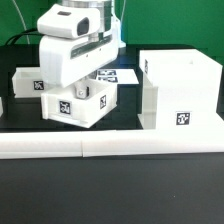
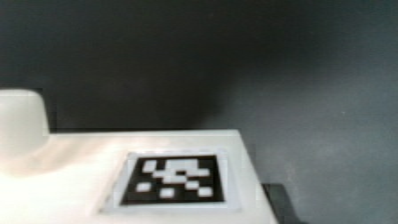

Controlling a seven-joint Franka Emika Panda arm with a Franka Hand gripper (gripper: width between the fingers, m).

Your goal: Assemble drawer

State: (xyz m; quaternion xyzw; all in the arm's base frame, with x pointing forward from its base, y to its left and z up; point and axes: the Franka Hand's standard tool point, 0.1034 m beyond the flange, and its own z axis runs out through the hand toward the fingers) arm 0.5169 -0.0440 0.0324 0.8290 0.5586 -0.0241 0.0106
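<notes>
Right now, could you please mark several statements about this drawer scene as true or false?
1. The large boxy white plastic shell stands at the exterior view's right. True.
2. The gripper hangs over that shell. False: it is at the nearer small white tray, beside the shell.
3. The farther small white tray sits inside the shell. False: it stands outside, at the exterior view's far left.
4. The wrist view shows a black-and-white square tag. True.

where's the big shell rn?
Exterior view's right side: the shell stands behind the white border bar, with a small tray beside it toward that view's left.
</notes>
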